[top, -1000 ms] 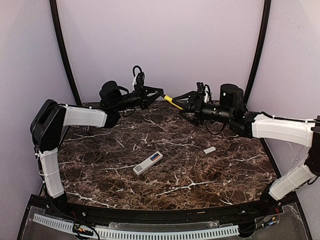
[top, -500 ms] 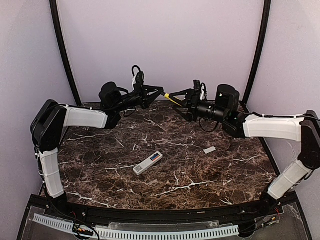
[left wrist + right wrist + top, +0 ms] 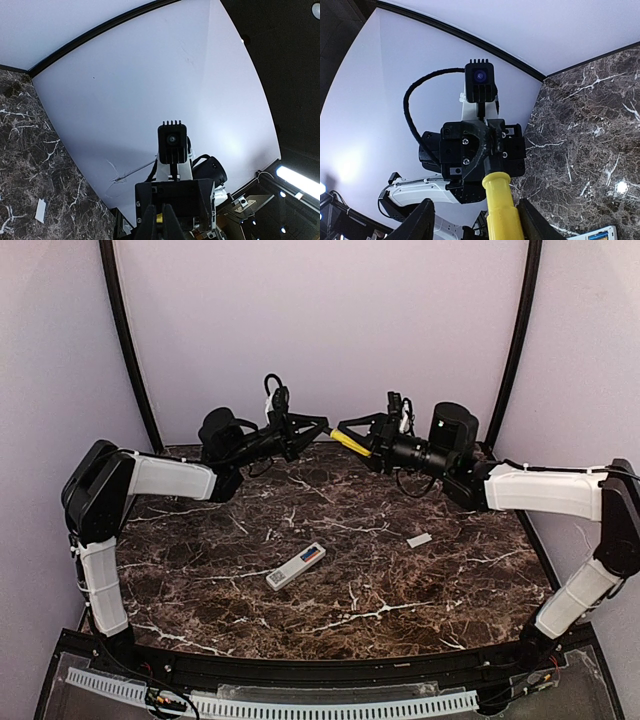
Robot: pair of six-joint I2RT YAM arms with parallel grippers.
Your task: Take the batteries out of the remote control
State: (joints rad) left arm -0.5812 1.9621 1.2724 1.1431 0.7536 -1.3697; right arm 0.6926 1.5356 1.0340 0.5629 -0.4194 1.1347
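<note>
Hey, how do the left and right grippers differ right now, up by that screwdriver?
The left gripper is shut on one end of the screwdriver; the right gripper is open, its jaws flanking the yellow handle with gaps showing. The left gripper reaches in from the left, the right gripper from the right. Both hang above the table's far side, facing each other.

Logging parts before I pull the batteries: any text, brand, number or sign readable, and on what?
None readable in any view.
remote control: any button markings too small to read.
screwdriver: yellow handle shows no print.
white cover: too small to tell.
</note>
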